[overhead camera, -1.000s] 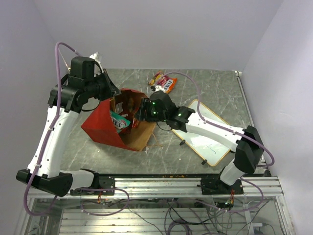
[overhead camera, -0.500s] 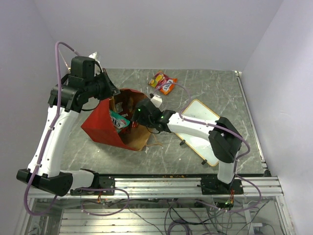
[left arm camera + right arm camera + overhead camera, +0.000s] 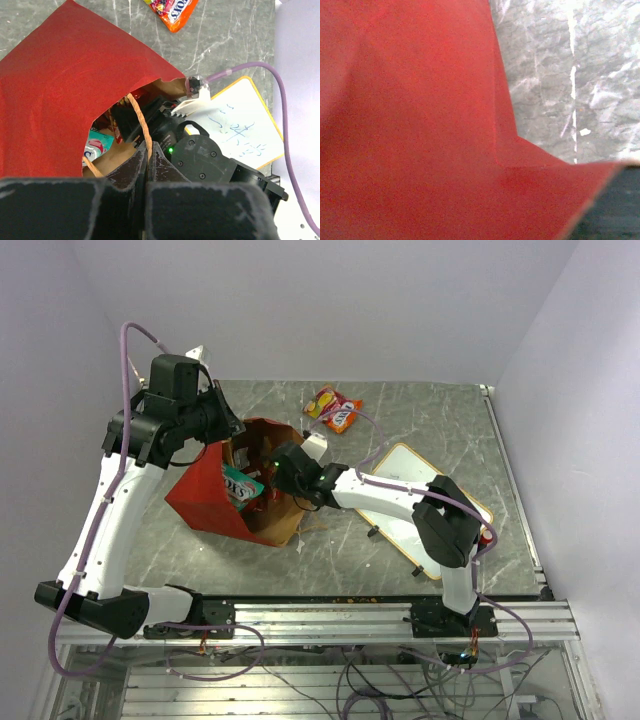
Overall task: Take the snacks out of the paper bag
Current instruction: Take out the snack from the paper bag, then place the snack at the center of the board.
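Paper bag: your red paper bag (image 3: 205,502) lies tipped over on the left half of the surface (image 3: 440,425), with its brown-lined mouth opening toward the right edge.
Inside the bag: a teal packet (image 3: 243,484) shows just within the mouth, against the brown lining. You cannot see what else is in there.
Snacks outside: orange-and-red packets (image 3: 335,409) lie together near the far edge, close beside the bag.
String handle: the orange string handle (image 3: 141,117) runs up from the mouth straight into your left gripper.
Left gripper: your left gripper (image 3: 148,162) is clamped tight on that handle, above the bag's far-left side.
Right gripper: your right gripper (image 3: 282,466) reaches into the bag's mouth. Paper hides its fingers, so you cannot tell whether they hold anything. Its wrist view gives only red paper up close and a strip of the surface.
Whiteboard: the yellow-edged whiteboard (image 3: 425,502) lies toward the right edge, partly under your right arm.
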{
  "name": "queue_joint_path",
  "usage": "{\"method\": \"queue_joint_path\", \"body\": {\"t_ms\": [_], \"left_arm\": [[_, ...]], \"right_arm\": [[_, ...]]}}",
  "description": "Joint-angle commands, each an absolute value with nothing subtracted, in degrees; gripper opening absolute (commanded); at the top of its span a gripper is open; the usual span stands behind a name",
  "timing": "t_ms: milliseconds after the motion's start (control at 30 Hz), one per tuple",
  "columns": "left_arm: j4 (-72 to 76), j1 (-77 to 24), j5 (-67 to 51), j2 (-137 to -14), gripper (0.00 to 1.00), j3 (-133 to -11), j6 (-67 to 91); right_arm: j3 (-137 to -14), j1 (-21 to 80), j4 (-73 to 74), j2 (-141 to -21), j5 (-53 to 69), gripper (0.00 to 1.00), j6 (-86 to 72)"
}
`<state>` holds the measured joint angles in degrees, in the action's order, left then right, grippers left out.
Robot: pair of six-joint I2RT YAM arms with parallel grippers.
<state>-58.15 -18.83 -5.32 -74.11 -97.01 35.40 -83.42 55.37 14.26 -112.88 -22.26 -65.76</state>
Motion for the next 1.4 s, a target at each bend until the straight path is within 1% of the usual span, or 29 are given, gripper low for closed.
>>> {"method": "queue_joint_path", "body": {"t_ms": [0, 33, 100, 267, 400, 533, 667, 933, 1100, 1233, 1367], "left_arm": [[-57.5, -19.4, -3.3, -73.4, 0.07, -98.5, 34.5], [-57.3, -19.4, -3.4, -73.3, 0.07, -98.2, 34.6], [-57.2, -19.4, -3.8, -73.1, 0.07, -97.8, 34.8], [-57.5, -19.4, -2.9, -72.7, 0.07, -98.2, 34.8], [-57.2, -19.4, -2.9, -72.2, 0.07, -97.4, 35.3], [-57.3, -19.4, -2.8, -72.2, 0.07, -97.2, 35.3], [-57.8, -19.3, -2.4, -72.6, 0.07, -98.5, 34.9], [-58.5, -19.3, -0.9, -72.9, 0.07, -99.7, 32.7], [-59.2, -19.3, 0.7, -73.6, 0.07, -100.3, 30.4], [-60.7, -19.3, 2.4, -74.6, 0.07, -100.2, 29.5], [-62.3, -19.3, 2.3, -76.3, 0.07, -101.7, 28.7]], "right_arm": [[-80.3, 55.2, 10.5, -109.9, -23.3, 0.3, -62.7], [-79.9, 55.2, 10.4, -109.6, -22.8, 0.28, -62.6], [-79.7, 55.2, 10.4, -109.0, -21.8, 0.19, -61.4], [-78.9, 55.3, 10.3, -105.6, -19.3, 0.1, -56.8], [-76.3, 55.3, 10.5, -101.5, -17.9, 0.0, -54.1], [-72.8, 55.2, 8.5, -96.9, -13.2, 0.0, -51.3], [-71.5, 55.3, 9.7, -91.8, -7.9, 0.0, -46.3], [-72.5, 54.4, 16.1, -80.8, -8.1, 0.0, -36.8], [-77.7, 50.5, 17.2, -78.4, -7.9, 0.0, -26.9], [-82.4, 46.7, 15.0, -77.8, -7.0, 0.0, -18.1], [-85.5, 40.2, 11.3, -79.1, -8.9, 0.0, -14.8]]}}
